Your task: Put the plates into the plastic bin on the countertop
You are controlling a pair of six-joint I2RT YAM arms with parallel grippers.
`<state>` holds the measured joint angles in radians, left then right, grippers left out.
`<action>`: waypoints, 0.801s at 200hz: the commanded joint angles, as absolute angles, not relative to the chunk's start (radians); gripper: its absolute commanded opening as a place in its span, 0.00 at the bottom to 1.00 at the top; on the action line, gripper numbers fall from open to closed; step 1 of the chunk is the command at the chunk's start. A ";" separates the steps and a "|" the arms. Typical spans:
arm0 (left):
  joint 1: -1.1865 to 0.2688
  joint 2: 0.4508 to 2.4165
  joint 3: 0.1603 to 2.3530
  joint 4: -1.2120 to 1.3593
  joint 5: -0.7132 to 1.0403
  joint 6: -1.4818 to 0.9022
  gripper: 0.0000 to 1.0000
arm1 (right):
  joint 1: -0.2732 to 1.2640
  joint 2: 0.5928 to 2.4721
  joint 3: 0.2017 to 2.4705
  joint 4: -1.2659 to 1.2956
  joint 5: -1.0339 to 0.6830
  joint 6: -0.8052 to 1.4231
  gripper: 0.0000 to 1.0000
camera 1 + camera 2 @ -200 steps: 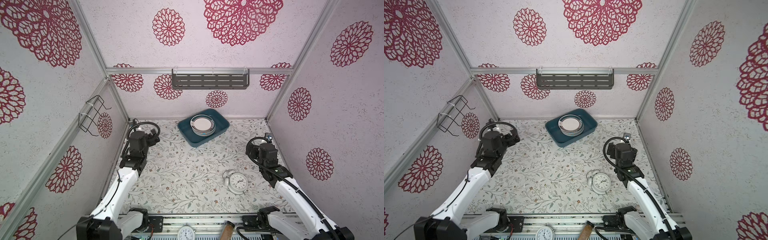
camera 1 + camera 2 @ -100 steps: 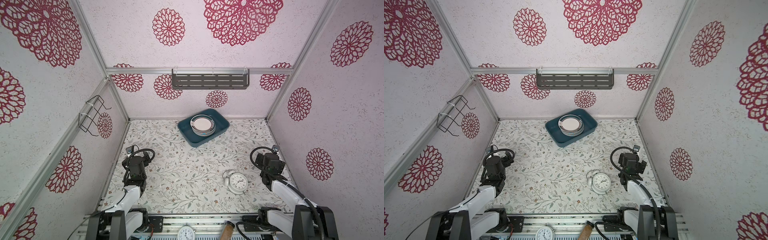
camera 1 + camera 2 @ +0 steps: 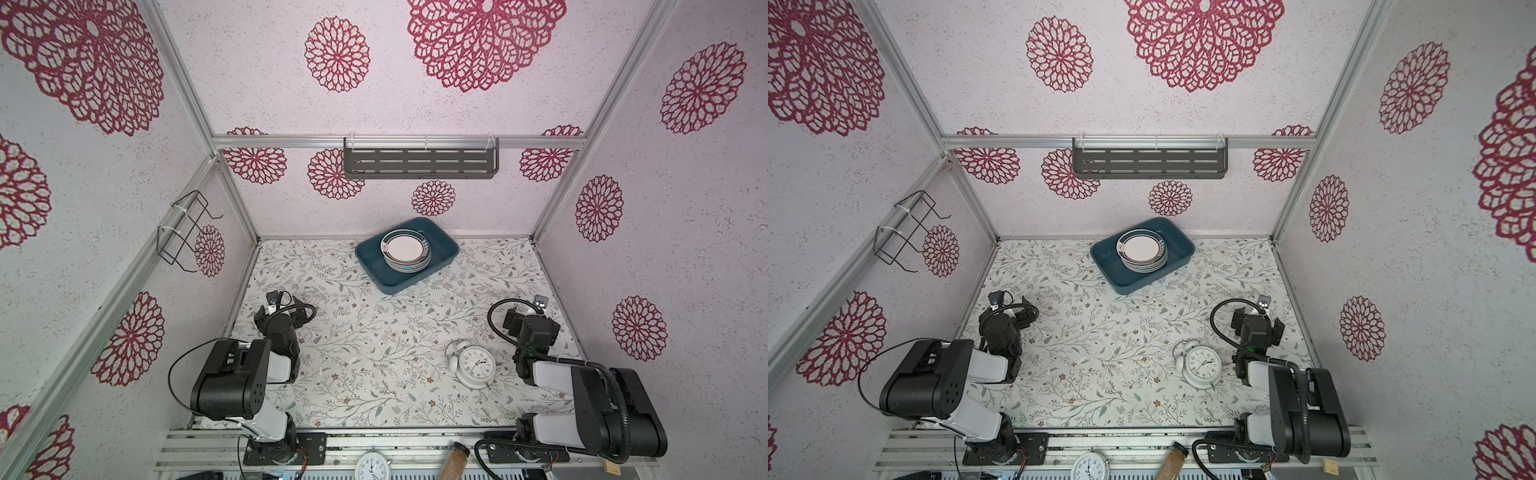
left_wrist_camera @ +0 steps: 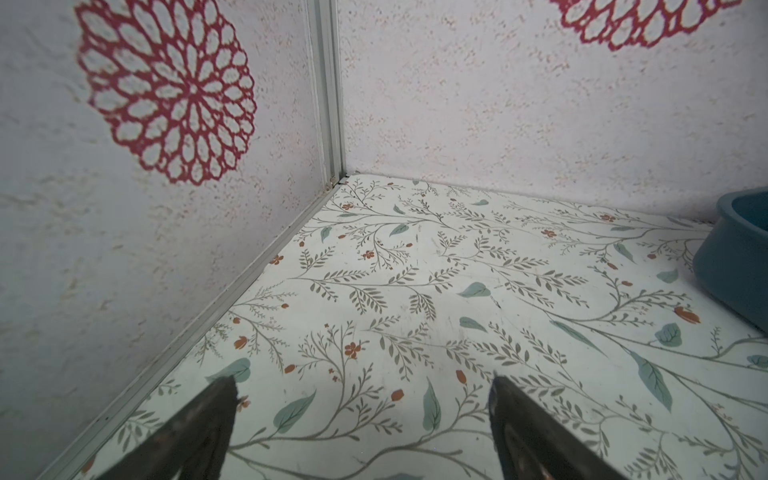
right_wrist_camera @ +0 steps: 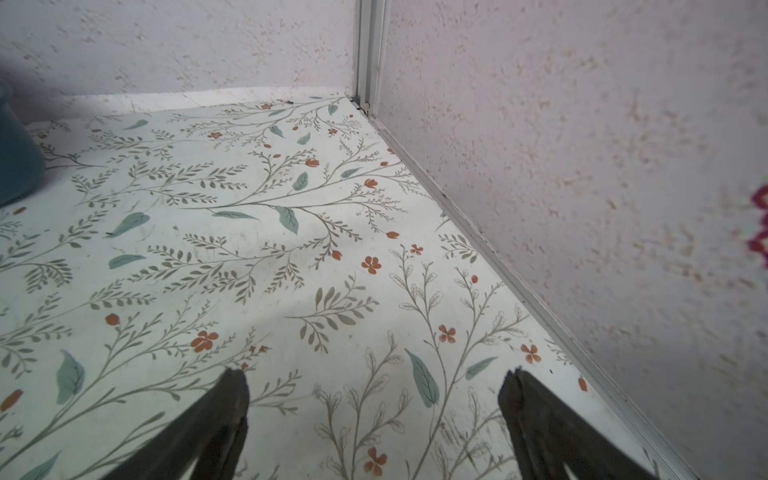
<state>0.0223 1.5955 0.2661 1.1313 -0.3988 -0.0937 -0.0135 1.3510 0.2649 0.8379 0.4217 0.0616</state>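
Status: both grippers are spread wide and hold nothing. The left gripper (image 4: 363,386) hangs over bare countertop (image 4: 415,270) near the left wall. The right gripper (image 5: 374,378) hangs likewise near the right wall.

The plates (image 3: 406,250) sit in 1 stack inside the bin (image 3: 388,282) at far centre, well apart from both arms. I see no plate outside it, so I judge the task complete. I cannot count the stack.

Hazards: the stack looks slightly staggered, so a bump to the bin could shift it. The clock (image 3: 475,365) stands just beside the right arm, and an inward sweep would knock it.
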 commanded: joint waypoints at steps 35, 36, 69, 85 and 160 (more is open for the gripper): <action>0.083 1.566 0.398 0.952 -0.321 -0.123 0.97 | -0.018 1.367 0.315 0.892 0.362 0.018 0.99; 0.087 1.565 0.400 0.945 -0.314 -0.127 0.97 | -0.018 1.366 0.316 0.893 0.362 0.018 0.99; 0.141 1.555 0.393 0.940 -0.222 -0.166 0.97 | -0.017 1.343 0.288 0.916 0.292 -0.005 0.99; 0.141 1.556 0.390 0.950 -0.221 -0.164 0.97 | -0.017 1.342 0.286 0.923 0.309 0.001 0.99; 0.139 1.557 0.387 0.956 -0.222 -0.160 0.97 | 0.026 1.547 0.180 1.352 0.212 0.015 0.99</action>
